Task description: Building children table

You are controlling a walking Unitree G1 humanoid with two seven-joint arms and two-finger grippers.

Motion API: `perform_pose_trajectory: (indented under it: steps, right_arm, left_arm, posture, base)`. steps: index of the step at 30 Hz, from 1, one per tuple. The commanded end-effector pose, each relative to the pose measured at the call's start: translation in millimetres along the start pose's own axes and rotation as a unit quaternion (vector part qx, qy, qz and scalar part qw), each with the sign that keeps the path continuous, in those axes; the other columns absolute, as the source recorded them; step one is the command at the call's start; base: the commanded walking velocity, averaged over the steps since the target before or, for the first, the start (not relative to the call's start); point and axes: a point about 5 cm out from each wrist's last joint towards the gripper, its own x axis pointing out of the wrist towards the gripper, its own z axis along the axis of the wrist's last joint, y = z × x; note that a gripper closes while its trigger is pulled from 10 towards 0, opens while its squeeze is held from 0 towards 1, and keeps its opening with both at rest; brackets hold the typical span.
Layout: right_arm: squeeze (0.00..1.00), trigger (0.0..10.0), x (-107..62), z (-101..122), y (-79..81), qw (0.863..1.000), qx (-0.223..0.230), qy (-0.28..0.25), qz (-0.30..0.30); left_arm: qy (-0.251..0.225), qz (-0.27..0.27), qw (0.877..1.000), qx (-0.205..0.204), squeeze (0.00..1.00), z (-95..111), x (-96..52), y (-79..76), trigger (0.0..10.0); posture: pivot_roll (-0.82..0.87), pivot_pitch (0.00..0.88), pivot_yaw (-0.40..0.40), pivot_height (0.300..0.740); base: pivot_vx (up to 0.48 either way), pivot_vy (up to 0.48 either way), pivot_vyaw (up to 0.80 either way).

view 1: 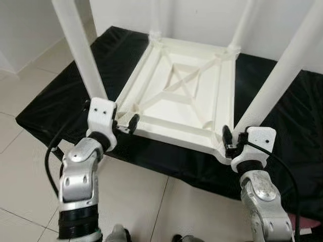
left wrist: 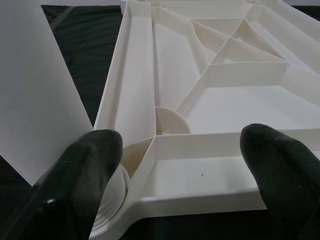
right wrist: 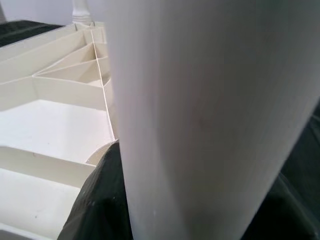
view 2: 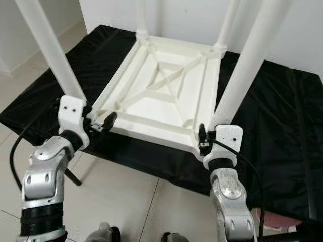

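A white plastic children's table (view 1: pixel 151 108) lies upside down on a black-covered surface, its ribbed underside up and its legs pointing upward. My left gripper (view 1: pixel 121 121) is at the near-left corner, open, with one finger (left wrist: pixel 87 165) beside the base of the near-left leg (view 1: pixel 81 50) and the other finger (left wrist: pixel 277 160) over the frame rib. At the near-right corner my right gripper (view 1: pixel 236 138) is shut on the near-right leg (view 1: pixel 282 70) just above its base. That leg (right wrist: pixel 200 100) stands between its black fingers (right wrist: pixel 95 200).
The black cloth (view 1: pixel 65 91) covers a low platform whose front edge runs just under my wrists. Light tiled floor (view 1: pixel 20 166) lies below and to the left. Two far legs (view 1: pixel 243 22) rise at the back corners, in front of a white wall.
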Motion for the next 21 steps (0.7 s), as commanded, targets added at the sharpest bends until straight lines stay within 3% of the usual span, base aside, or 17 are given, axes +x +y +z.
perform_pose_trajectory:
  steps: [1,4,6,8,12,15,18,19,21]
  right_arm:
    - [0.00,0.0,-3.6,-10.8,-54.0,0.985,-0.076,0.034,-0.151]
    - [0.00,0.0,-1.0,-15.3,-52.0,0.986,-0.073,0.044,-0.145]
    - [0.00,0.0,8.8,-24.0,-47.3,0.985,-0.091,0.065,-0.130]
    - [0.00,0.0,15.3,-26.9,-48.8,0.982,-0.104,0.073,-0.143]
    - [0.00,0.0,19.0,-29.6,-56.3,0.975,-0.108,0.087,-0.172]
    - [0.00,0.0,20.3,-33.0,-62.2,0.971,-0.090,0.103,-0.196]
    - [0.00,0.0,21.6,-29.0,-58.8,0.974,-0.080,0.090,-0.194]
    - [0.00,3.6,21.4,-25.8,-51.5,0.979,-0.072,0.076,-0.176]
    - [0.00,3.6,21.4,-25.8,-51.5,0.979,-0.072,0.076,-0.176]
  left_arm:
    - [-0.016,0.188,0.982,0.025,0.00,5.0,-13.9,35.5,10.0]
    - [-0.008,0.141,0.990,0.031,0.00,0.6,-10.9,24.0,10.0]
    - [0.007,0.024,0.998,0.064,0.00,-8.1,-10.9,-1.1,10.0]
    - [0.010,-0.030,0.996,0.079,0.00,-11.7,-12.3,-13.6,10.0]
    - [-0.012,-0.034,0.995,0.095,0.00,-6.9,-8.2,-17.0,10.0]
    - [-0.029,-0.038,0.989,0.137,0.00,-2.5,-3.0,-19.1,10.0]
    - [-0.032,-0.020,0.990,0.132,0.00,-0.4,0.0,-15.8,10.0]
    - [-0.034,-0.003,0.993,0.115,0.00,1.0,-0.1,-11.9,10.0]
    - [-0.034,-0.003,0.993,0.115,0.00,1.0,-0.1,-11.9,10.0]
  posture:
    - [-0.02,0.121,0.009,0.740]
    - [-0.03,0.119,0.018,0.740]
    - [-0.03,0.123,0.021,0.740]
    - [-0.01,0.124,0.017,0.740]
    - [-0.01,0.124,0.012,0.740]
    - [0.00,0.124,0.007,0.740]
    - [-0.01,0.126,0.008,0.740]
    - [-0.01,0.127,0.007,0.740]
    - [-0.01,0.127,0.007,0.740]
  base:
    - [0.000,0.000,0.00]
    - [0.000,0.000,0.00]
    - [0.000,0.000,0.00]
    - [0.000,0.000,0.00]
    - [0.000,0.000,0.00]
    - [0.000,0.000,0.00]
    - [0.000,0.000,0.00]
    - [0.000,0.000,0.00]
    - [0.000,0.000,0.00]
